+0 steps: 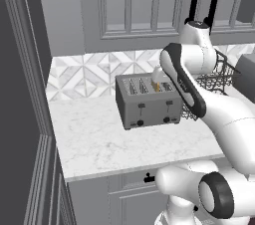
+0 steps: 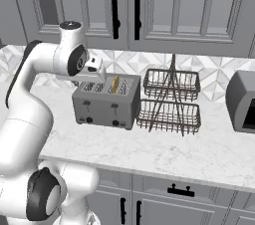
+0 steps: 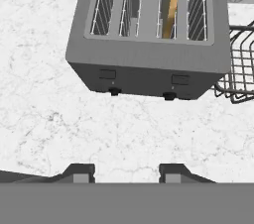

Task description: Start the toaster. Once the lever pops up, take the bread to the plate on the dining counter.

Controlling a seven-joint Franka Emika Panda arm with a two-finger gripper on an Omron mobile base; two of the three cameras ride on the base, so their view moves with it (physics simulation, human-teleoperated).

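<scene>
The boxy grey toaster (image 1: pixel 149 109) (image 2: pixel 104 107) (image 3: pixel 144 77) stands on the marble kitchen counter (image 1: pixel 99 139). The bread (image 1: pixel 157 86) (image 2: pixel 114 84) (image 3: pixel 171 5), a thin golden-edged slice, stands upright in the third slot from the left and pokes a little above the top. Two small black levers (image 3: pixel 107 74) sit high on the toaster's front face, above two knobs (image 3: pixel 115 90). My gripper (image 1: pixel 157 75) (image 2: pixel 101 75) (image 3: pixel 126 171) hovers over the counter in front of the toaster, open, with nothing between its fingers. The plate and the dining counter are out of view.
A black two-tier wire basket (image 1: pixel 214 77) (image 2: pixel 172 102) (image 3: pixel 240 69) stands close to the toaster's right side. Further right sits a grey appliance (image 2: pixel 241 102). Wall cabinets hang above. A tall dark panel (image 1: pixel 20 94) bounds the counter's left end.
</scene>
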